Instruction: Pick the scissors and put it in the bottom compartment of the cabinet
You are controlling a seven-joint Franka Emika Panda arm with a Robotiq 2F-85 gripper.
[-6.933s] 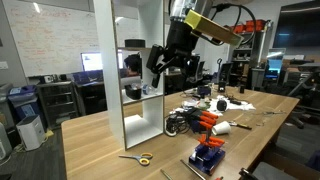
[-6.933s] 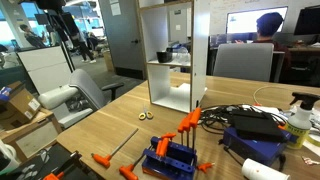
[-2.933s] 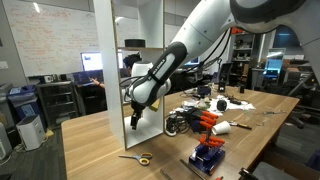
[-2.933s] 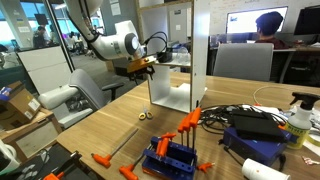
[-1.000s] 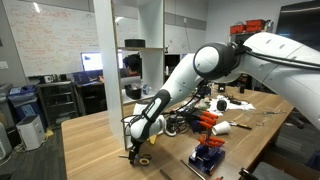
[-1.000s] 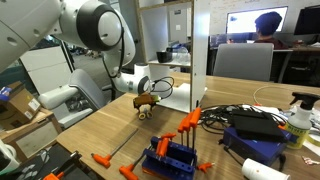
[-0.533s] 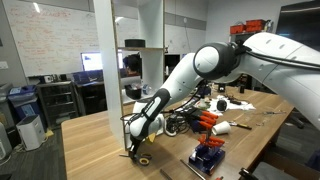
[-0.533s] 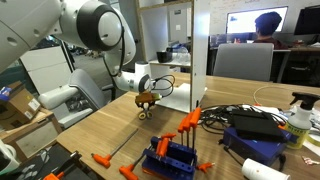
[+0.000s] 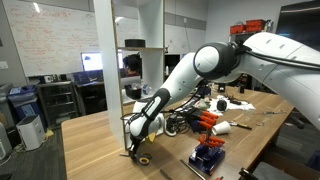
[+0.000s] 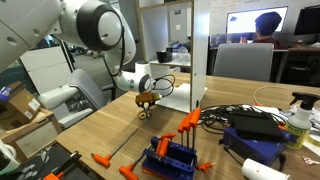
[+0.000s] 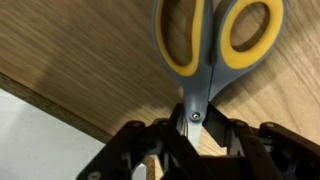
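The scissors (image 11: 176,45), with yellow loop handles and grey blades, lie flat on the wooden table. In the wrist view my gripper (image 11: 195,135) is shut on the scissors, its black fingers pressed against the blades just below the pivot screw. Both exterior views show the gripper (image 9: 134,152) (image 10: 146,104) pointing straight down at the tabletop, with the yellow handles (image 9: 144,158) (image 10: 146,113) lying beside it. The tall white cabinet (image 9: 103,70) (image 10: 200,50) stands just behind. Its bottom compartment (image 9: 120,125) (image 10: 172,95) is open toward the scissors.
A pile of orange-and-black tools (image 9: 202,122) and cables lies on the table beside the cabinet. A blue rack holding orange tools (image 9: 207,155) (image 10: 172,156) stands near the table's front edge. A bottle (image 10: 300,120) and a dark box (image 10: 255,122) sit further along.
The gripper's jaws have closed onto the scissors' blades over the last second. Before that, the arm came down to the scissors, which have stayed in the same place.
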